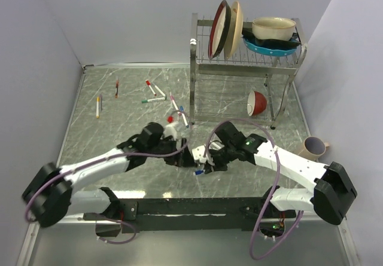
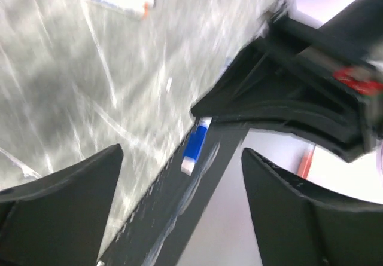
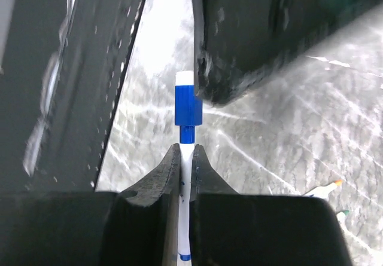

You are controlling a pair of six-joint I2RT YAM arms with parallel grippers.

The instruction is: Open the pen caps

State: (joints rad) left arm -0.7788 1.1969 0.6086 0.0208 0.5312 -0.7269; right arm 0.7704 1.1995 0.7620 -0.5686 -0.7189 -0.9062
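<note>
My right gripper is shut on the white barrel of a pen. The pen's blue cap sticks out just past the fingertips. In the top view this gripper hovers near the table's front middle, the blue cap pointing toward the left. My left gripper is open, its two dark fingers spread wide with nothing clamped; the blue cap shows beyond the gap, not touched. In the top view the left gripper sits right beside the right one.
Several capped pens lie scattered across the back of the marble table. A metal dish rack with plates and bowls stands back right, a red bowl under it. A mug sits at the right.
</note>
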